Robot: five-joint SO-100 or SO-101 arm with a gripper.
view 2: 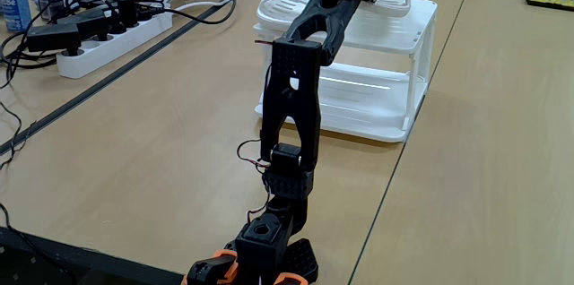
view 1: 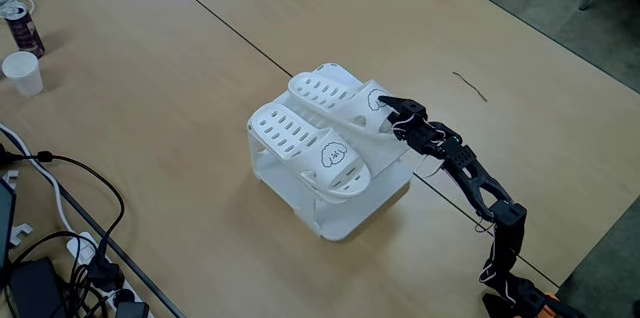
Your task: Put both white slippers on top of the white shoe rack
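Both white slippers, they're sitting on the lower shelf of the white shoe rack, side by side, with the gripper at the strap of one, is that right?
Not quite. The white slippers lie side by side on the flat top of the white shoe rack, not on its lower shelf, as the fixed view from above shows. The gripper is indeed at the strap of the farther slipper.

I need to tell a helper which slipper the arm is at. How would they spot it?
Find the white shoe rack in the middle of the wooden table; two white slippers lie side by side on top. It is the slipper farther from the camera in a fixed view, its strap end at the black gripper; the near slipper lies apart from the gripper.
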